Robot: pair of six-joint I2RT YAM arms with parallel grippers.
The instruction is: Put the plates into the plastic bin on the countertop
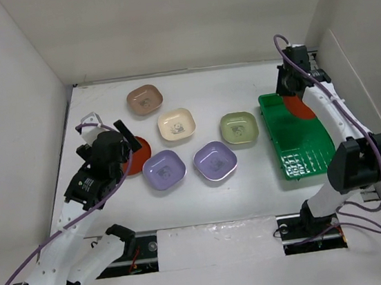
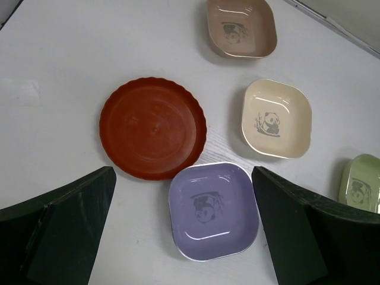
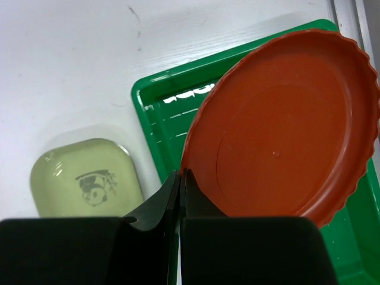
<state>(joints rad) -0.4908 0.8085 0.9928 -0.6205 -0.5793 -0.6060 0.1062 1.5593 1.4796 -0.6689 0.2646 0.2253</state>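
My right gripper [image 1: 287, 93] is shut on the rim of a round red-orange plate [image 3: 279, 124] and holds it tilted over the far end of the green plastic bin [image 1: 300, 144]; in the right wrist view the gripper [image 3: 180, 176] pinches the plate's left edge. My left gripper [image 1: 126, 147] is open and empty above the second red-orange plate [image 2: 153, 127] and a lavender plate [image 2: 214, 211]. On the countertop [image 1: 101, 98] lie a tan-brown plate [image 1: 145, 99], a cream plate [image 1: 176, 125], a sage green plate [image 1: 239, 128] and two lavender plates [image 1: 163, 169] [image 1: 215, 160].
White walls close in the countertop at the back and both sides. The bin lies at the right, its long side running front to back. The sage green plate [image 3: 88, 177] sits just left of the bin's rim [image 3: 142, 98].
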